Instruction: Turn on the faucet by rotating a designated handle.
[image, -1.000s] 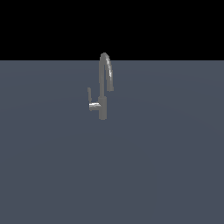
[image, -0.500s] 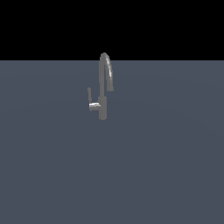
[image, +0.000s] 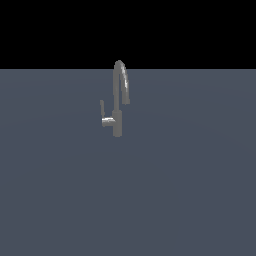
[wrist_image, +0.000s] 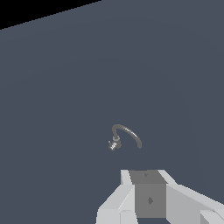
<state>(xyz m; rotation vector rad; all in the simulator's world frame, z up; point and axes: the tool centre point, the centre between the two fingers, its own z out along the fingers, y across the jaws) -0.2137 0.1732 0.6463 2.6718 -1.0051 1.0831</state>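
Gripper (wrist_image: 151, 199) sits high above the faucet (image: 118, 100) — whether it's spread or clenched I can't tell — and could catch neither the spout (image: 121, 80) nor the thin handle (image: 102, 108) from here.

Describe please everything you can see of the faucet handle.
The handle is a thin, short grey lever, metallic in look, standing upright on a short horizontal stub that leaves the faucet post toward the exterior view's left. It sits below the arched spout. Nothing touches it; in the wrist view it is too small to make out.
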